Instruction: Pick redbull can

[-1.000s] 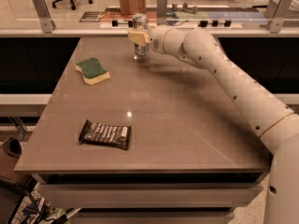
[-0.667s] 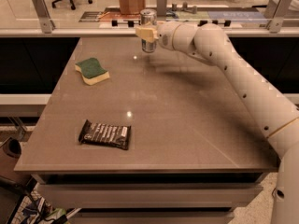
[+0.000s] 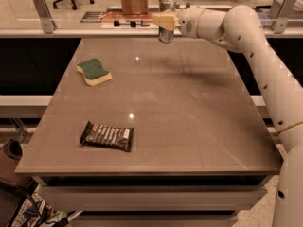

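Since the earlier pictures, the arm [image 3: 255, 46] has carried the redbull can [image 3: 166, 34] to the right and upward. The can is no longer standing on the far part of the table [image 3: 189, 126]. It now hangs in front of the back edge and seems to be clear of the surface. The gripper [image 3: 164, 21] is at this far edge, reaching in from the right. Its fingers [image 3: 161, 20] are closed around the middle of the can, and the can looks upright or nearly so.

The lift itself seems to be done, so in my judgement the danger now is losing the can. It is slim, smooth metal, and it is held only by two narrow fingers across its body. If the pressure is weak, or if the arm swings quickly, the can may slide down or turn between the fingers. A fall from here can end on the table. It can also end behind the back edge, where it would be difficult to reach again.

A collision is a smaller risk. A brown box [image 3: 134, 1] stands well back beyond the rail, to the left of the can, so a sideways move that way should not hit it. The green sponge [image 3: 93, 71] and the dark snack wrapper [image 3: 107, 136] lie well apart from the gripper and should not disturb anything.
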Robot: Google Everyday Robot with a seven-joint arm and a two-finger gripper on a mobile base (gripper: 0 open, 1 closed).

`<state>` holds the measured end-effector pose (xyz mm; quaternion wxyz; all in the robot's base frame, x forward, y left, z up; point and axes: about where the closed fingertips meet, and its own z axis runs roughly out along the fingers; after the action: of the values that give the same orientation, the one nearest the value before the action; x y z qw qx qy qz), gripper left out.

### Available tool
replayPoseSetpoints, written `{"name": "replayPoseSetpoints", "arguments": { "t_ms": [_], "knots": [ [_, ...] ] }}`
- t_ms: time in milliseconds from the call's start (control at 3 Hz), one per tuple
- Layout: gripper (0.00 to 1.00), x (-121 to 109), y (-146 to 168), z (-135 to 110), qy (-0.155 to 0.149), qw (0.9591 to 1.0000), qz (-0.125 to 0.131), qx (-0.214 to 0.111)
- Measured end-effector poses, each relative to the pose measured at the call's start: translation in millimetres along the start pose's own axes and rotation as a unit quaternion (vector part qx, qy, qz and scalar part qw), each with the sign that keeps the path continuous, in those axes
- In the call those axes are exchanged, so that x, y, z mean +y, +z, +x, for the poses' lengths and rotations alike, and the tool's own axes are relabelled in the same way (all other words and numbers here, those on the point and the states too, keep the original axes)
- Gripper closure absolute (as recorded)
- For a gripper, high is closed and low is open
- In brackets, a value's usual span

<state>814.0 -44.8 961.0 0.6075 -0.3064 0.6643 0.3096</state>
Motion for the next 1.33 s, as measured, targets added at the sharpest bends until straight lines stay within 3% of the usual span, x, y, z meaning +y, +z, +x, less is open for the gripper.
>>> {"name": "replayPoseSetpoints", "arguments": {
  "t_ms": [667, 1000, 1333],
  "knots": [
    [1.00, 18.3, -31.6, -14.5, -0.007, 0.9999, -0.013, -0.001],
    [1.00, 50.4, -45.7, -9.5, -0.018, 0.9998, -0.010, 0.000],
    [1.00, 50.4, -45.6, -9.5, -0.018, 0.9998, -0.010, 0.000]
  ]
}}
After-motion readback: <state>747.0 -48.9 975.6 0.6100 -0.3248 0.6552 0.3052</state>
